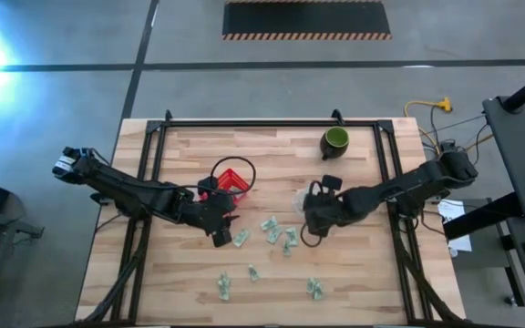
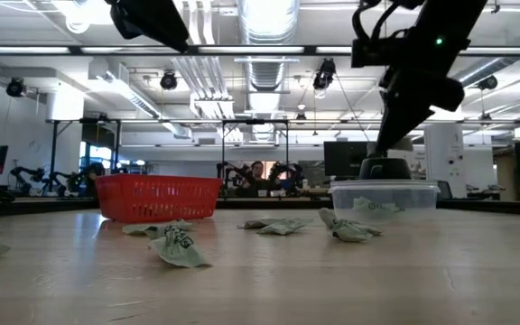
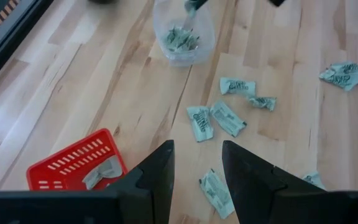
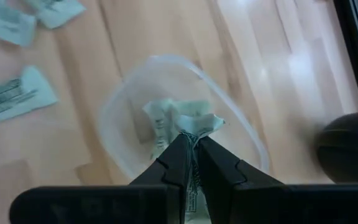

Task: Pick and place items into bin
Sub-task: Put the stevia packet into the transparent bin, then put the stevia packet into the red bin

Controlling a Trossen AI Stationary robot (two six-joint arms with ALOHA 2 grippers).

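Observation:
Several small green-and-white wrapped items (image 1: 270, 228) lie loose on the wooden table (image 1: 190, 282). My right gripper (image 4: 192, 142) hangs over a clear plastic tub (image 4: 114, 109), shut on one item (image 4: 197, 123). Another item (image 3: 180, 38) lies in the tub (image 3: 166, 55). My left gripper (image 3: 197, 174) stands open above the table beside a red basket (image 3: 55, 168). One item (image 3: 101, 172) lies in the basket, and another (image 3: 216, 191) lies on the table below the open fingers. My right gripper pinches one wrapped item between its two fingertips. The fingers slant down from above. The item's crinkled end (image 4: 202, 123) sticks out past the tips, lifted clear above the tub's opening.
A dark green cup (image 1: 335, 141) stands at the far right of the table, behind the tub (image 2: 385, 194). The red basket (image 1: 233, 179) sits left of centre. More items (image 1: 224, 288) lie toward the near edge. A black frame (image 1: 272, 121) borders the table.

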